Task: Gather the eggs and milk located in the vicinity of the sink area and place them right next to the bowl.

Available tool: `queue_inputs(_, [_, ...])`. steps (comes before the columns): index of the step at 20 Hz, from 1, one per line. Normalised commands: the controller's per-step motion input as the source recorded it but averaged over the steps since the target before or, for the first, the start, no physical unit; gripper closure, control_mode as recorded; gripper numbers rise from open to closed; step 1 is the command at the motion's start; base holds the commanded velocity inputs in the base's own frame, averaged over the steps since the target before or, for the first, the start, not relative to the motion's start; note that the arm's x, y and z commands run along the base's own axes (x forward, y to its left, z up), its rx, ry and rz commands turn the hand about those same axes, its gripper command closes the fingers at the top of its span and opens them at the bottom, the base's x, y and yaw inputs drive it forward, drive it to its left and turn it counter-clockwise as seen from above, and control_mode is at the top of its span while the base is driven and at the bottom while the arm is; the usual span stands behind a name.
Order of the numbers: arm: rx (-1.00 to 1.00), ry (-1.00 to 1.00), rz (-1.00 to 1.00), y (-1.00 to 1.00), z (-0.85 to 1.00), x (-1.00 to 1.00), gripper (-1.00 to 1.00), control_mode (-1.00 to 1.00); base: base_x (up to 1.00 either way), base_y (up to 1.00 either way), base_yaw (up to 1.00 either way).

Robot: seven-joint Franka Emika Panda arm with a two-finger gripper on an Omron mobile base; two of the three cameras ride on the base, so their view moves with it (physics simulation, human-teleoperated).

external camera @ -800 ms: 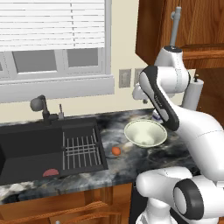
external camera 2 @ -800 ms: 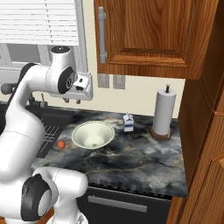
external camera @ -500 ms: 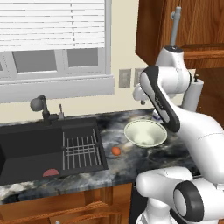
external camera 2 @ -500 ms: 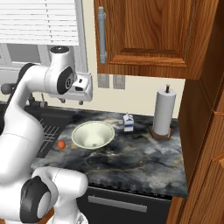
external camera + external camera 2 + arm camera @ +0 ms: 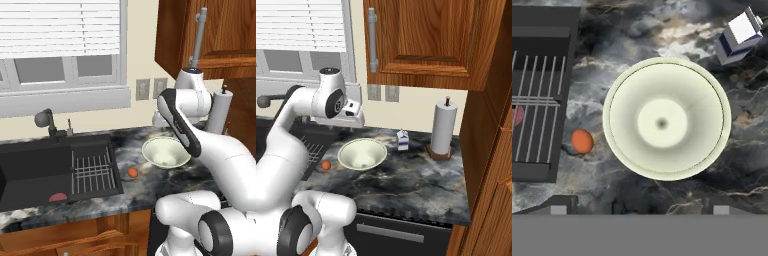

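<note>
No readable text, label, brand, number or sign is to be found in any view. A bluish-purple patch is carried on the side of the milk carton, at the upper right of the hand view, but no lettering can be made out on it.

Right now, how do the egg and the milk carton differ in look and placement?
The egg is small, smooth, oval and orange-brown; the milk carton is boxy, white with a bluish-purple patch, and larger. The egg lies between the sink and the bowl, while the milk carton stands upright on the bowl's other side, toward the paper-towel roll. Both rest on the dark marbled counter, apart from the bowl.
</note>
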Motion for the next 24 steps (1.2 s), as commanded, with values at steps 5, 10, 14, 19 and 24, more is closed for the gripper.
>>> queue_inputs(5, [-0.06,0.13,-0.01,-0.66,-0.79,0.2,-1.0,-1.0,0.0,0.0,0.0])
queue_inputs(10, [-0.04,0.21,0.0,-0.73,-0.52,0.38,-1.0,-1.0,0.0,0.0,0.0])
queue_inputs(14, [0.0,0.18,0.02,-0.72,-0.11,0.23,-1.0,-1.0,0.0,0.0,0.0])
queue_inputs(19, [0.0,0.05,0.1,-0.38,0.0,0.0,-1.0,-1.0,0.0,0.0,0.0])
queue_inputs(24, [0.0,0.0,0.1,-0.11,0.0,0.04,-1.0,-1.0,0.0,0.0,0.0])
